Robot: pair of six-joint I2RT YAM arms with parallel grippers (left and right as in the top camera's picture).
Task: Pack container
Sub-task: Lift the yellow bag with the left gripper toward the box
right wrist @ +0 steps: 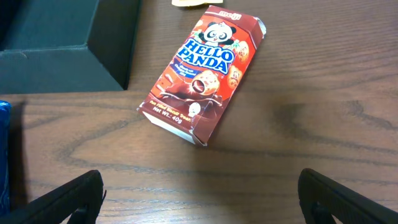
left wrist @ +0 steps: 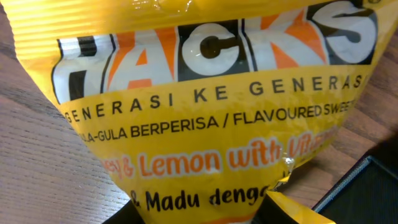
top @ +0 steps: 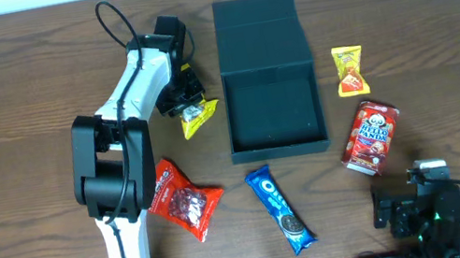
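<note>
The container [top: 265,70] is a dark matte box standing open mid-table, its lid lying flat behind it and its inside empty. Its corner shows in the left wrist view [left wrist: 367,193] and the right wrist view [right wrist: 62,37]. My left gripper [top: 189,98] is just left of the container, closing on a yellow candy packet [top: 200,116]. That packet fills the left wrist view [left wrist: 205,112], with the fingers [left wrist: 205,219] dark on either side of its lower end. My right gripper [top: 401,198] is open and empty [right wrist: 199,199] at the front right, above bare wood.
A Hello Panda box [top: 370,135] lies right of the container, just ahead of the right gripper [right wrist: 202,71]. A small yellow packet [top: 351,70] lies further back right. A blue Oreo pack [top: 279,208] and a red snack packet [top: 184,199] lie in front.
</note>
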